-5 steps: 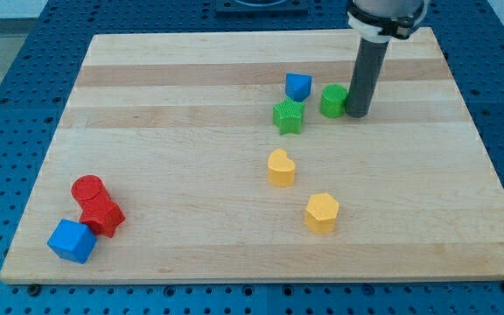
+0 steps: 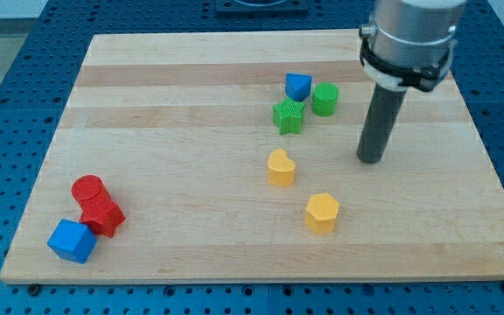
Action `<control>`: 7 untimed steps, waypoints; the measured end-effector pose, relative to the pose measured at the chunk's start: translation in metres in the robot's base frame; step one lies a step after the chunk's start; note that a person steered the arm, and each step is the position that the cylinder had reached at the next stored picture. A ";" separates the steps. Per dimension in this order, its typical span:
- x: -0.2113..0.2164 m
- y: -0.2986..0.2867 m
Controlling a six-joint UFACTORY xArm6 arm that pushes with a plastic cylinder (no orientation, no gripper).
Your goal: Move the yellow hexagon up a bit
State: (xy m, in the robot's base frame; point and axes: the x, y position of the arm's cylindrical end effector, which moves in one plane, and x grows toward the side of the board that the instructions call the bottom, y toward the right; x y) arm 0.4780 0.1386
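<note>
Item: yellow hexagon (image 2: 321,212), lying toward the view's bottom and slightly left of our tool, my tip (image 2: 371,160), well apart from it on the bench (image 2: 173,131). Our tool is a bare rod: nothing to spread or pinch, touching no block. We judge it must pass below the hexagon to push it up.

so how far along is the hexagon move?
Nothing done yet: the yellow hexagon sits near the board's bottom edge, untouched. In hand: my tip is up and to the view's right of it, apart from every block. Left: get below the hexagon and push it toward the view's top.
</note>
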 end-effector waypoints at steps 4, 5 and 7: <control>0.118 -0.010; 0.124 -0.043; 0.119 -0.080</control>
State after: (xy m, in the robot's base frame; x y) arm 0.5967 0.0584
